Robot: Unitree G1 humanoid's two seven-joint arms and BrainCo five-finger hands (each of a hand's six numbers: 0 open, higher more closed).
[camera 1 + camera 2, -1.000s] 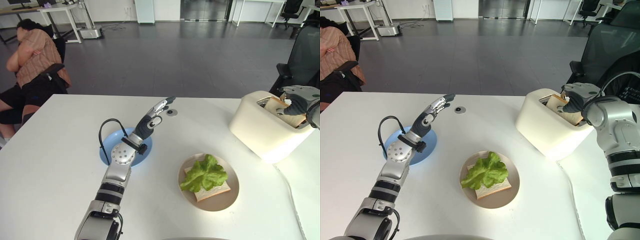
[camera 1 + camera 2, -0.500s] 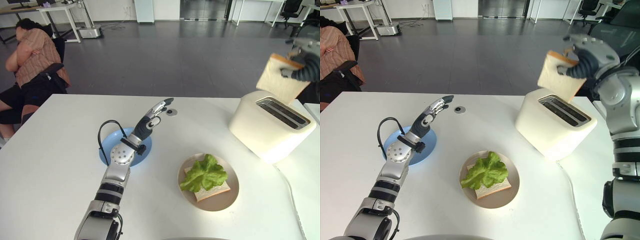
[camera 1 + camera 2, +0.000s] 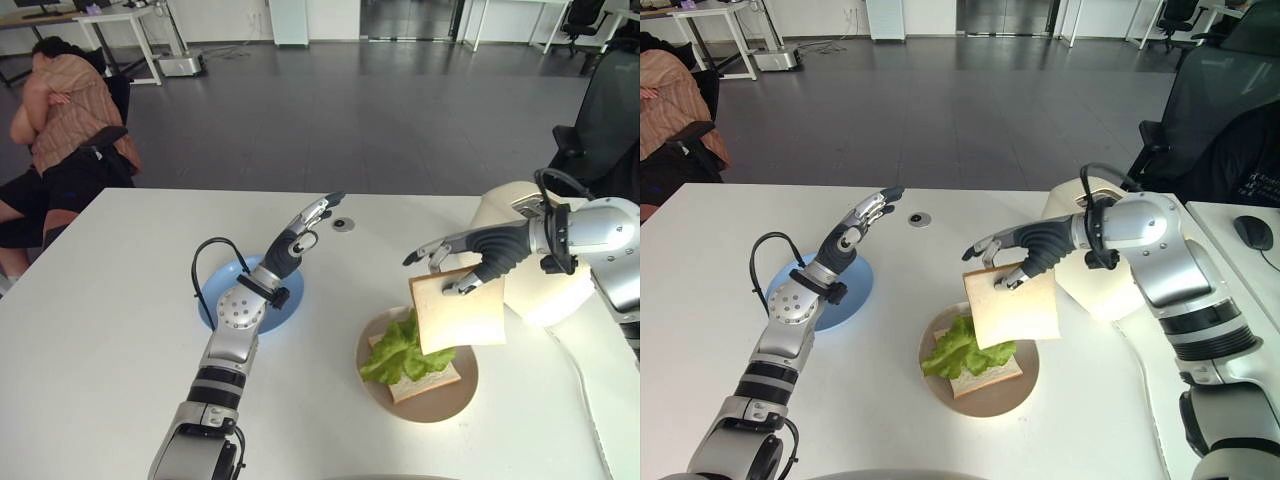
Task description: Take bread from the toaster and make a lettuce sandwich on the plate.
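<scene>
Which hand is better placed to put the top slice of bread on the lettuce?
Right. The right hand holds the bread slice over the lettuce on the plate; the left hand is open and empty, off by the blue plate.

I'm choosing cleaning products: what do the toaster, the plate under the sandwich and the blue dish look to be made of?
The toaster has a cream, smooth matte shell with rounded corners, so it is likely plastic. The plate is tan with an even, dull surface; it may be ceramic or melamine, the look leaves it open. The blue dish is a flat, uniform light blue, probably plastic.
</scene>
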